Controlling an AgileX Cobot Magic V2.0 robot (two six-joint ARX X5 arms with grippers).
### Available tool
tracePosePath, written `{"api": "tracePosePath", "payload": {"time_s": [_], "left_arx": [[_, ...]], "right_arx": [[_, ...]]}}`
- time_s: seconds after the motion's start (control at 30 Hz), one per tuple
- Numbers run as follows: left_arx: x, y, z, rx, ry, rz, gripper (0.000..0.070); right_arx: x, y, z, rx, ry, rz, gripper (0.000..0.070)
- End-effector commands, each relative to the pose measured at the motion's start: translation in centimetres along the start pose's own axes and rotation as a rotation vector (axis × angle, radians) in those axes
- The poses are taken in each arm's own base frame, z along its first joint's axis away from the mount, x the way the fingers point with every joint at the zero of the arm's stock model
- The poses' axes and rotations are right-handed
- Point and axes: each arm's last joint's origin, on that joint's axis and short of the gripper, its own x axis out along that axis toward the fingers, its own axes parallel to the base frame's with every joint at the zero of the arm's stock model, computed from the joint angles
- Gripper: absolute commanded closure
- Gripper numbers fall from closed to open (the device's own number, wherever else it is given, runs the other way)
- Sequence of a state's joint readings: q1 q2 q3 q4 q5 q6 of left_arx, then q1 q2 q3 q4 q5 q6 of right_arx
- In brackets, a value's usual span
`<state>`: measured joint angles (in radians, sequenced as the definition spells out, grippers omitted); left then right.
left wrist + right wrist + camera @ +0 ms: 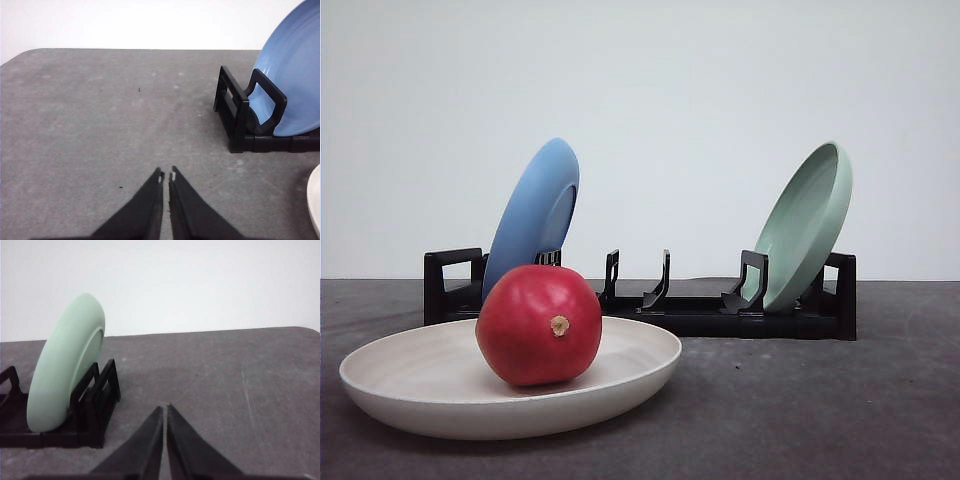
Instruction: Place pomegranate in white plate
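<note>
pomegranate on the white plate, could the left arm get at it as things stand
Probably yes. The pomegranate sits exposed on the white plate, in front of the black rack, with nothing over it. In the left wrist view the left gripper, fingers closed, is over bare table with the plate's edge just beside it.

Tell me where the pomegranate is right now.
In the front view, the pomegranate sits in the white plate on the table's left side, just in front of the blue plate in the black rack.
</note>
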<state>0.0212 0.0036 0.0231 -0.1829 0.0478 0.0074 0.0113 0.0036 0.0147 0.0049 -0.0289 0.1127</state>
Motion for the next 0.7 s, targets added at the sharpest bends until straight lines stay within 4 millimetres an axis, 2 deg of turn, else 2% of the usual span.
{"api": "tracePosePath", "payload": {"time_s": [0.0, 0.67], "left_arx": [[0.11, 0.00, -0.33, 0.007, 0.008, 0.002, 0.0700], [0.11, 0.00, -0.33, 0.007, 0.008, 0.002, 0.0700]], "right_arx": [[0.02, -0.01, -0.01, 0.010, -0.010, -0.002, 0.0694], [0.02, -0.01, 0.00, 0.010, -0.010, -0.002, 0.0694]]}}
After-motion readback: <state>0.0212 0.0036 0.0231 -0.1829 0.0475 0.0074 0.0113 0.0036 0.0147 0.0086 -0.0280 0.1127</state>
